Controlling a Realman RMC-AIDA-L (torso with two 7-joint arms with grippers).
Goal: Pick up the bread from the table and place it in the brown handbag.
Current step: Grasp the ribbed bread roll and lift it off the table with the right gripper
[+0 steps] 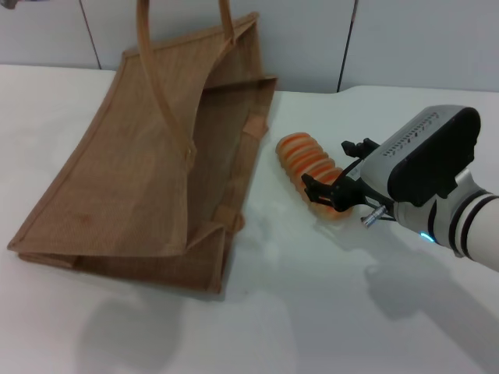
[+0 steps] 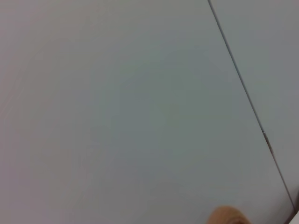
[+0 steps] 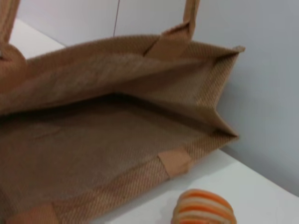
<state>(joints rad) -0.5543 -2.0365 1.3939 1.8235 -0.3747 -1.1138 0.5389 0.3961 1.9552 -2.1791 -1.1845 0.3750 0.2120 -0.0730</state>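
**A:** Beside the bag mouth, on the table (image 1: 312,312): the bread (image 1: 308,164) lies flat, just off the open side of the brown handbag (image 1: 148,179). Bag's on its side, opening facing the loaf.

**B:** Right gripper (image 1: 337,187)?

**A:** At the near end of the loaf, dark fingers either side of that end. Looks like they straddle it, jaws spread around it, but contact I can't confirm. Not lifted; bread sits on the table from what I see.

**B:** Left arm?

**A:** Not visible in the head view. Its wrist camera shows blank wall plus a tan sliver at the edge, probably a handle. Holding up the bag's handle, I'd guess. Jaw state: can't tell.

**B:** Risks?

**A:** First, it's grabbing the very tip. The loaf looks glossy and ridged, so an end pinch could let it pivot, droop or squirt out when raised. Second, closing off-centre could shove it sideways across the smooth top instead of gripping.

**B:** And the bag?

**A:** Right wrist view shows the mouth gaping but low, upper panel sagging, lower rim with strap tabs lying right by the bread (image 3: 203,207). A low carry could catch that rim and push the bag along. Too high hits the sagging panel. Dropping early leaves the loaf on the lip, not inside.
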